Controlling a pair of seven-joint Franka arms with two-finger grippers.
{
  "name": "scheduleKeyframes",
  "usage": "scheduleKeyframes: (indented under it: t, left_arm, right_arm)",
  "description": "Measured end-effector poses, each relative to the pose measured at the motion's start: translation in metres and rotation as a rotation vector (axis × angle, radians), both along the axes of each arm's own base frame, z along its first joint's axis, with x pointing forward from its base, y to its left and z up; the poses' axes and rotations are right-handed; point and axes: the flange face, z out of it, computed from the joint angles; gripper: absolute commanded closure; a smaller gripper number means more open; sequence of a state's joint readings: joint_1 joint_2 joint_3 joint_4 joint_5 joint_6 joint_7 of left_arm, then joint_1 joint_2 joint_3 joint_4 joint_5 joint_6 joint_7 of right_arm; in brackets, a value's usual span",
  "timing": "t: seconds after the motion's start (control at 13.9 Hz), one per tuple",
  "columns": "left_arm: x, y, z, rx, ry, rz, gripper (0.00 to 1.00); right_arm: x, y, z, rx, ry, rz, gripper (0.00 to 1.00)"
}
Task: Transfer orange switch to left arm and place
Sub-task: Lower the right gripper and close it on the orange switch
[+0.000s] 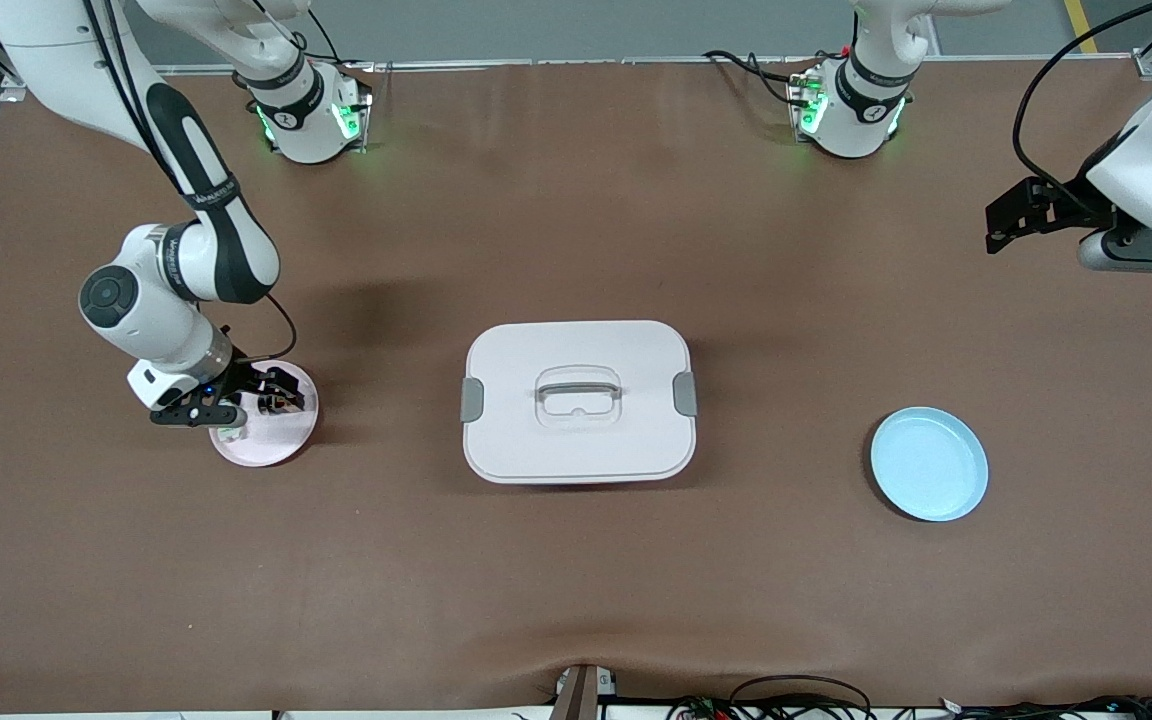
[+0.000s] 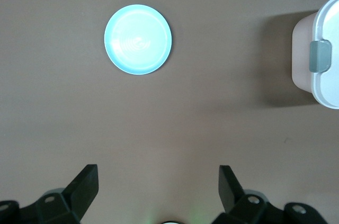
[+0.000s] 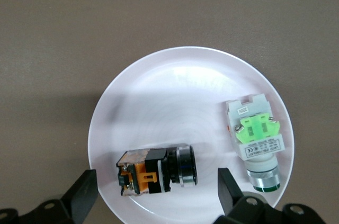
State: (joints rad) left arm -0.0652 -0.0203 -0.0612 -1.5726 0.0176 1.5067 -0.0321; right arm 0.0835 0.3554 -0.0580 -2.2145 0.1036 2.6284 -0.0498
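Note:
The orange switch, a small black block with an orange clip, lies on its side on the pink plate at the right arm's end of the table. My right gripper is open just above it, one finger at each end of the switch. In the front view the right gripper hangs low over the pink plate. The white box stands mid-table. My left gripper is open and empty, up in the air near the left arm's end of the table; it also shows in the left wrist view.
A white component with a green mark lies on the pink plate beside the switch. An empty blue plate sits toward the left arm's end of the table and shows in the left wrist view. The box's grey clip shows there too.

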Motion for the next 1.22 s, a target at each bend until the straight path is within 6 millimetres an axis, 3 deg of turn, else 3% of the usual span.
scheduleKeyframes:
  t: [1.22]
  left_arm:
    - [0.000,0.001,0.000,0.000,0.003,0.001,0.00]
  right_arm:
    - [-0.001,0.002,-0.035,-0.012,0.002,0.041,0.00]
